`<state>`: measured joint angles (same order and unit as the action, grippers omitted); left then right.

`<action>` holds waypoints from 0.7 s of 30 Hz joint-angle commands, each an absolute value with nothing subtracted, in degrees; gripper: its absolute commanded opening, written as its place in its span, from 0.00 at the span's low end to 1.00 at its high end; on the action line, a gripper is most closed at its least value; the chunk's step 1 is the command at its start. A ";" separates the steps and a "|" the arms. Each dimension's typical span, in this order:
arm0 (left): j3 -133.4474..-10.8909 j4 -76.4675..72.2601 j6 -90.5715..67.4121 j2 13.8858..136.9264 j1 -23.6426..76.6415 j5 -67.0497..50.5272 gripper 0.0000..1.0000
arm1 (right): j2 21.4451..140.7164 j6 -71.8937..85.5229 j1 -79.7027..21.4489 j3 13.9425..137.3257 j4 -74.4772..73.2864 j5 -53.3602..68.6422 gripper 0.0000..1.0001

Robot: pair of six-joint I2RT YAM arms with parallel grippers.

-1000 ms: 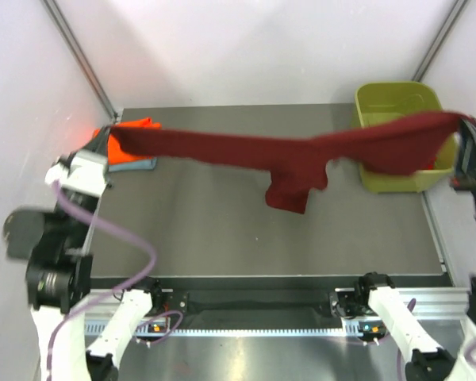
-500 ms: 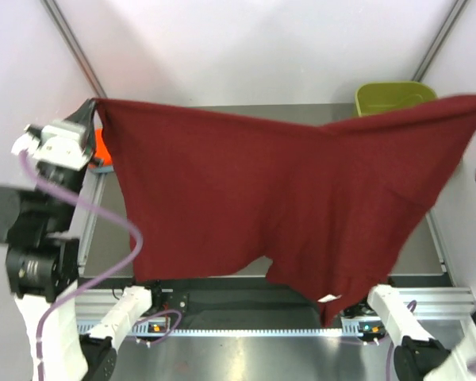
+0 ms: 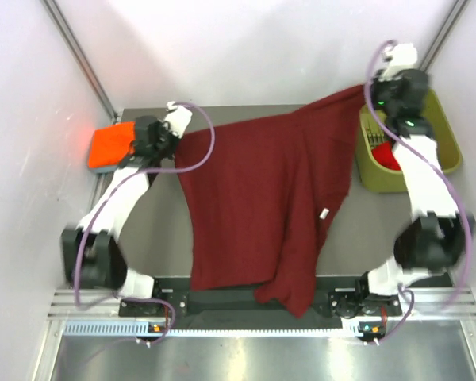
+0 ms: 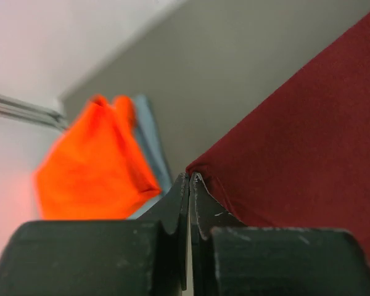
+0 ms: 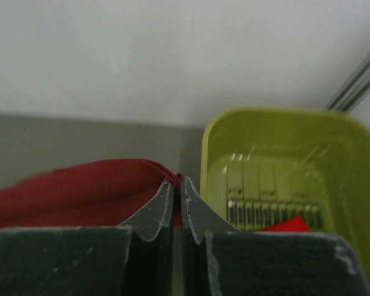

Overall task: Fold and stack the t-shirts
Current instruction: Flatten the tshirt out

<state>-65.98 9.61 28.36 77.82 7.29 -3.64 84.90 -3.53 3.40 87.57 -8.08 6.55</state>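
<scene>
Both pincers, left [image 4: 190,179] and right [image 5: 177,182], clamp tight on the far corners of the maroon t-shirt [image 3: 254,198] spread across the table [image 3: 143,218] (soft, light, floppy); corners probably suit gripping best.

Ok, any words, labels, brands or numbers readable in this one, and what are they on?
No text can be read in any of the views.
The white tag on the maroon t-shirt: too small to read.
The olive-green bin: moulded ribs only, no lettering visible.
</scene>
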 commanded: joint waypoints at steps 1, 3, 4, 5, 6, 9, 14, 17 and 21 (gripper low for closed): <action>-69.95 -2.37 30.24 89.59 5.80 2.81 0.00 | 95.13 -6.76 2.29 94.80 1.04 3.26 0.00; -75.63 -2.81 29.97 95.25 4.93 2.90 0.00 | 100.69 -9.04 1.76 98.94 0.79 2.99 0.00; -77.33 -3.42 30.23 99.80 4.66 2.73 0.00 | 105.77 -9.92 1.32 102.88 0.53 2.38 0.00; -79.17 -3.60 30.76 102.02 4.48 2.99 0.00 | 108.17 -10.71 1.06 104.92 0.09 1.76 0.00; -82.58 -3.60 31.46 104.04 4.40 3.08 0.00 | 110.46 -11.16 0.79 106.94 0.17 1.32 0.00; -87.87 -5.09 35.32 110.11 4.39 4.13 0.00 | 116.79 -12.82 0.44 113.01 -1.58 0.27 0.00; -93.16 -6.15 37.88 115.39 4.39 3.52 0.00 | 119.71 -15.73 -4.48 112.07 1.47 -1.23 0.00; -93.78 -6.76 40.51 116.45 4.39 0.62 0.00 | 120.58 -16.69 -5.89 110.83 2.72 -2.28 0.00; -93.95 -17.20 45.34 120.22 4.13 1.06 0.00 | 123.65 -16.88 -6.59 112.58 4.30 -5.62 0.00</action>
